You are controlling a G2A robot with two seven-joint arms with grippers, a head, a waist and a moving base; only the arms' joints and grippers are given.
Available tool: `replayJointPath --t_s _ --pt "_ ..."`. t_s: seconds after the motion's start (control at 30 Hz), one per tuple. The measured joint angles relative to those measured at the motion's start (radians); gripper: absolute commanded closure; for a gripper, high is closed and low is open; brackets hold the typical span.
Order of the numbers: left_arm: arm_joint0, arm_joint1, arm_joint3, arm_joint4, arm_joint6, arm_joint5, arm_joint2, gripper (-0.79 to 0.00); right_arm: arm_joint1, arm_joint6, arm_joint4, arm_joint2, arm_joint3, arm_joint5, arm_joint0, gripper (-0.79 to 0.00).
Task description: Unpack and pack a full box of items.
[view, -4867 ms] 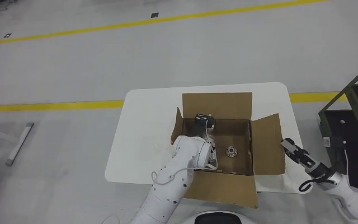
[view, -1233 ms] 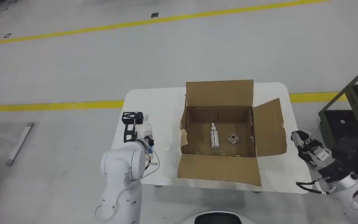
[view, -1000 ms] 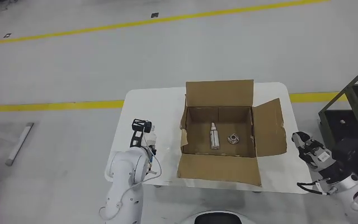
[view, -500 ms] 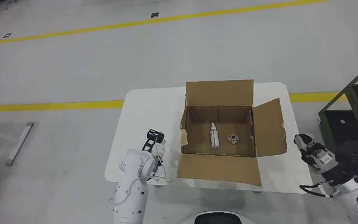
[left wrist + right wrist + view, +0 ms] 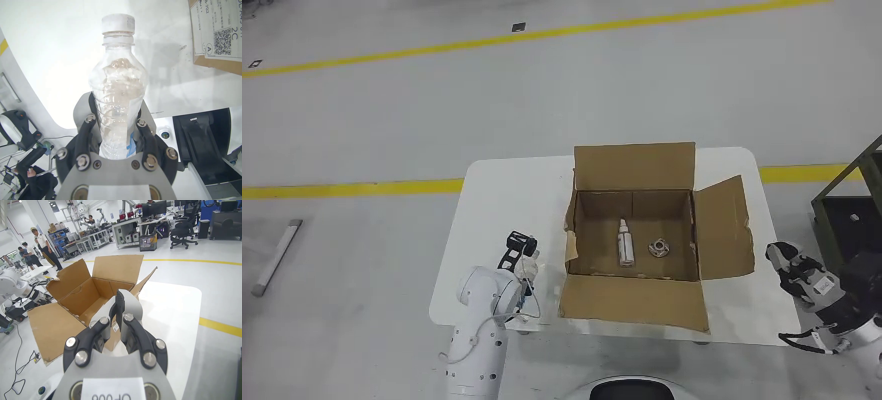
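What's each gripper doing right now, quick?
Left gripper: closed, holding the clear plastic bottle.
Right gripper: closed, holding nothing.

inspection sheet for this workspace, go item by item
surface: white table, carrying the open cardboard box.
job's things: box flaps out; spray bottle and small round part lie inside; water bottle in the left gripper, beside the box.
clutter: nothing seen.
grippers: left gripper shut on the water bottle; right gripper shut, empty, on the box's other side.
cables: black cable on the floor.
surroundings: yellow floor lines, dark rack beside the table, desks and chairs behind.
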Motion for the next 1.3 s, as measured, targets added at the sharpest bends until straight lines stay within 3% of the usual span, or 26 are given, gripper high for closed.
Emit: replayJointPath --t_s 0.3,0.5,1.13,1.17,1.2,1.3 --pt "-0.001 0.005 0.153 0.032 0.122 0.052 0.020 0.000 -0.001 0.004 0.004 0.009 0.003 -0.012 0.003 0.000" --pt "-0.018 0.005 0.201 0.017 0.131 0.088 0.028 0.000 -0.003 0.004 0.004 0.010 0.004 -0.018 0.002 0.000" --pt "-0.054 0.011 0.247 -0.076 0.137 0.231 -0.006 0.000 -0.008 0.014 -0.007 0.004 -0.007 -0.019 0.000 0.000" --pt "-0.054 0.012 0.248 -0.069 0.135 0.229 -0.002 -0.212 -0.008 0.015 -0.007 0.004 -0.007 -0.019 -0.001 0.000" --pt "-0.054 0.012 0.247 -0.062 0.132 0.227 0.004 -0.785 -0.009 0.015 -0.007 0.004 -0.008 -0.018 -0.001 0.000" --pt "-0.054 0.014 0.242 -0.043 0.118 0.226 0.017 -0.785 -0.010 0.017 -0.009 0.002 -0.009 -0.016 -0.002 0.000"
